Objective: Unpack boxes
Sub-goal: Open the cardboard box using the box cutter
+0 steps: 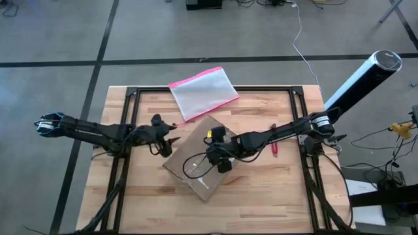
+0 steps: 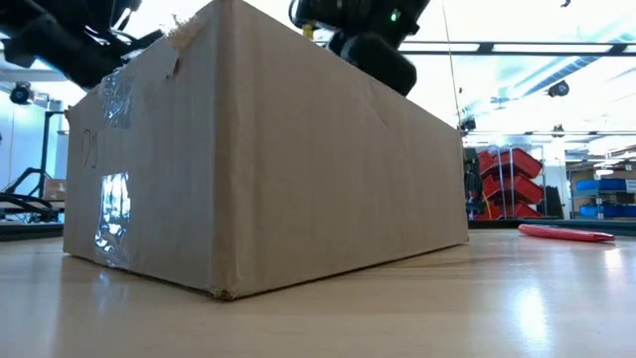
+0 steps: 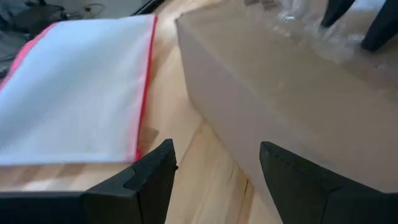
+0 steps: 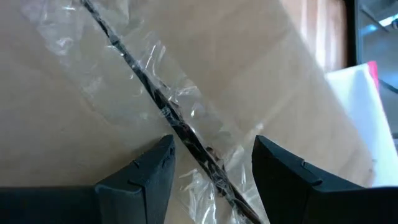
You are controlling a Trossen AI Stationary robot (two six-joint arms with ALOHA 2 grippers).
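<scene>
**Ana:** Box [image 1: 199, 163] sits mid-table, skewed to the edges, flaps shut and clear tape [image 4: 165, 106] along the seam. Unpacking hasn't really begun, I'd say; we're at the opening step.

**Ben:** Right gripper [image 4: 208, 165] hovers just over the lid, fingers set wide, straddling the taped seam and holding nothing. Tape looks crinkled, partly lifted.

**Ana:** Left gripper [image 3: 214, 165]?

**Ben:** Low at the box's side wall nearest the left edge, also spread wide and empty, with the wall just ahead of its fingertips.

**Ana:** Next move, by my reading: the right one drops onto that loose tape and pinches it, or works under a flap, while the left braces the box so it can't slide.

**Ben:** Anything in the way?

**Ana:** Pink-edged pouch [image 1: 203, 92] lies toward the far edge, just beside the box's far corner, so a shove might nudge it. A red tool [image 1: 275, 146] lies toward the right edge, under the right arm, apart from the box.
</scene>
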